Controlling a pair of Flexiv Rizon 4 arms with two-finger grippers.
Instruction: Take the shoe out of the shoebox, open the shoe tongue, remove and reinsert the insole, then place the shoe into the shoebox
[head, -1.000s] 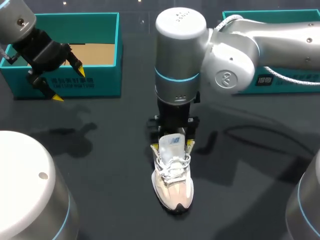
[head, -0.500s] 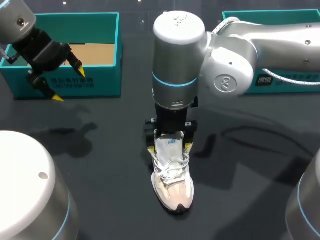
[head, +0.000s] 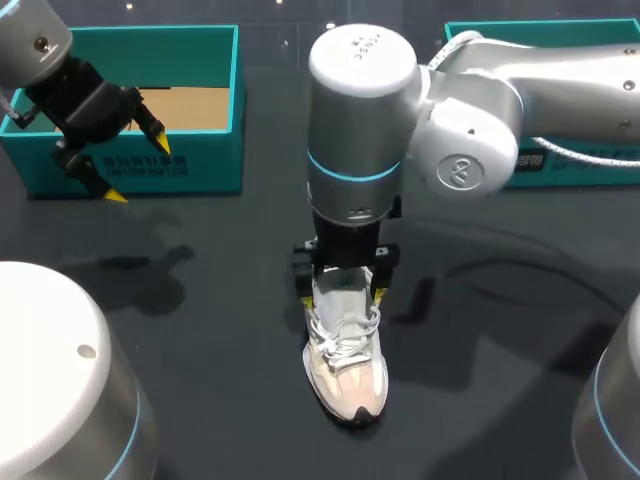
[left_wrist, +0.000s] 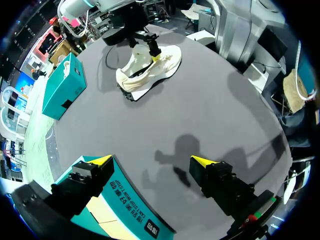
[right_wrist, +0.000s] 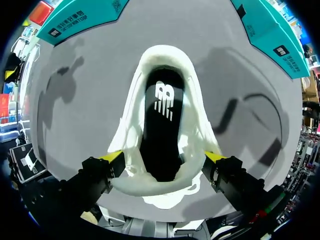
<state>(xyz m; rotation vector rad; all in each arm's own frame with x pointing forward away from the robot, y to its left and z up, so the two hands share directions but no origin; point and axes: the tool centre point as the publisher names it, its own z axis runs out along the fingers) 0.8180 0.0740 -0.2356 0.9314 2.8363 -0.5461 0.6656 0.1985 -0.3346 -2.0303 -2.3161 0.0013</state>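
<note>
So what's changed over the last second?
The right gripper has eased slightly toward the shoe's toe, hiding more of its tongue. The shoe, the left gripper and the left shoebox stayed put.

Left arm (head: 35, 45) enters at the far left corner. Left gripper (head: 137, 171) is raised and tilted downward, fingers spread, nothing between them.

Right arm (head: 540, 85) reaches in past the middle with its wrist vertical. Right gripper (head: 342, 296) points straight down, low, fingers spread wide.
</note>
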